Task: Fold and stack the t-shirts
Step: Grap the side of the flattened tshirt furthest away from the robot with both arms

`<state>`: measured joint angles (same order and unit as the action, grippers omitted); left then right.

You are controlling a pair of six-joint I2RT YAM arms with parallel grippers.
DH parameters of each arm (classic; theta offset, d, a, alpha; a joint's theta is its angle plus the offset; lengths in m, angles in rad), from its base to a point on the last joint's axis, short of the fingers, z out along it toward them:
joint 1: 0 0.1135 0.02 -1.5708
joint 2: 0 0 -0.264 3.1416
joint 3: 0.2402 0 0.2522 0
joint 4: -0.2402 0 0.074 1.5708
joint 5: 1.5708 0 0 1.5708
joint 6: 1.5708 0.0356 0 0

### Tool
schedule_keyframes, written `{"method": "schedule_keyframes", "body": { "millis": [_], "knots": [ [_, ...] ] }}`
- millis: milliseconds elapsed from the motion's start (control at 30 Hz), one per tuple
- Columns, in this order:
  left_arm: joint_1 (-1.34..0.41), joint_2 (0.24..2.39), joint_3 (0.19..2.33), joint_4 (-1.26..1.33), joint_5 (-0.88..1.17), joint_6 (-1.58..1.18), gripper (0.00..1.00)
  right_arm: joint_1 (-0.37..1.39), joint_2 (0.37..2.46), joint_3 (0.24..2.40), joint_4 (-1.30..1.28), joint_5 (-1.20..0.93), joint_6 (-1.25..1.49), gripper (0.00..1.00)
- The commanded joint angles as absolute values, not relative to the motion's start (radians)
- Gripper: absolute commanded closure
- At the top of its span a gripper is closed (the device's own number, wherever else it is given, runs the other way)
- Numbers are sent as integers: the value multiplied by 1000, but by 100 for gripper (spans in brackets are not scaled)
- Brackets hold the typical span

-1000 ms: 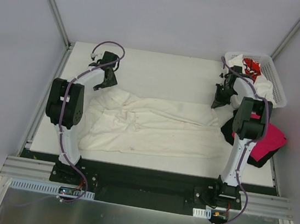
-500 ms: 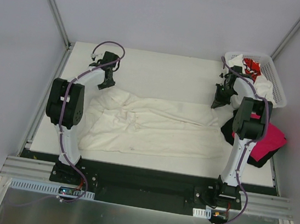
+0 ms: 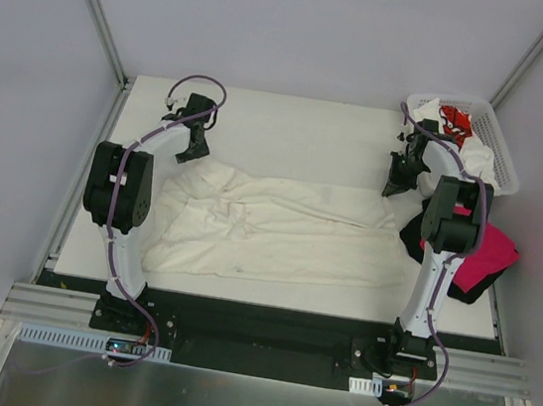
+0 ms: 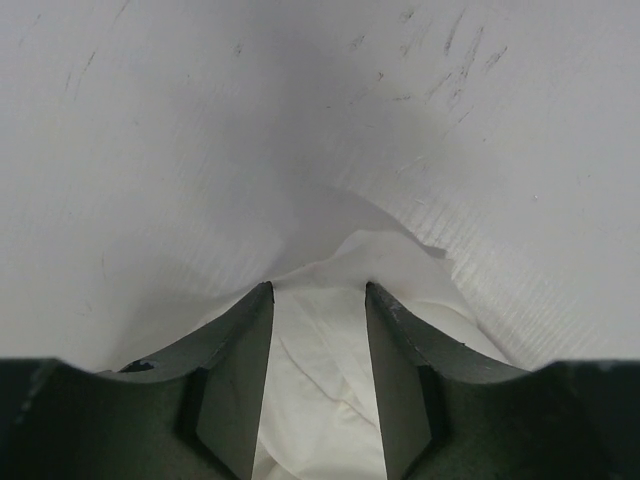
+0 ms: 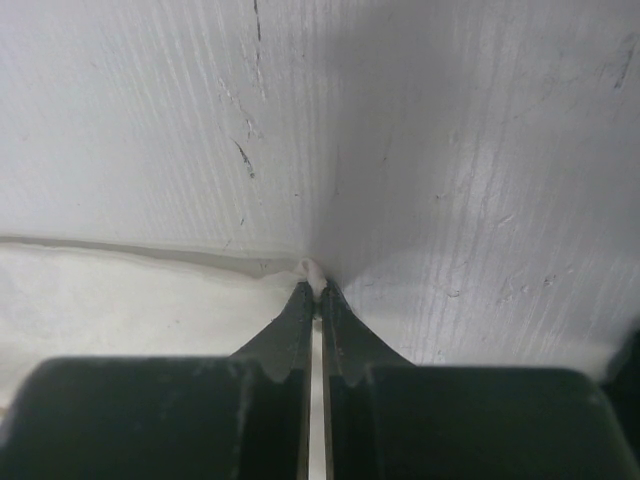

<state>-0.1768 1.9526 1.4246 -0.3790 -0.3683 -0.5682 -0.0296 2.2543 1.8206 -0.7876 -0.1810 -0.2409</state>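
Cream t-shirt (image 3: pixel 278 229), soft and wrinkled, spread wide across centre of scratched white table (image 3: pixel 301 127). Left gripper (image 4: pixel 318 290) angled down at shirt's far-left corner, fingers half parted astride cloth. Right gripper (image 5: pixel 318 285) low at far-right corner, fingers pinched tight on hem.

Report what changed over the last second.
The left gripper narrowed its jaws around the far-left corner of the cream t-shirt; whether it grips yet is unclear. The right gripper stayed shut on the shirt's far-right corner. The shirt's lay and the basket are unchanged.
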Motion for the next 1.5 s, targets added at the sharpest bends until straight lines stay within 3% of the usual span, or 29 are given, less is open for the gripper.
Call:
{"method": "schedule_keyframes", "body": {
  "millis": [0, 167, 867, 1300, 1467],
  "knots": [
    [-179, 1925, 1417, -373, -416, -561, 56, -86, 2249, 1792, -798, -146, -166, 99],
    [-178, 1945, 1420, -371, -439, -549, 52, -87, 2249, 1792, -798, -144, -166, 99],
    [-178, 1959, 1402, -299, -371, -505, 55, -92, 2229, 1786, -802, -146, -172, 99],
    [-178, 1956, 1419, -299, -359, -505, 86, -92, 2232, 1782, -802, -135, -172, 99],
    [-178, 1954, 1410, -299, -357, -505, 88, -92, 2230, 1782, -804, -132, -173, 99]
  ]
}}
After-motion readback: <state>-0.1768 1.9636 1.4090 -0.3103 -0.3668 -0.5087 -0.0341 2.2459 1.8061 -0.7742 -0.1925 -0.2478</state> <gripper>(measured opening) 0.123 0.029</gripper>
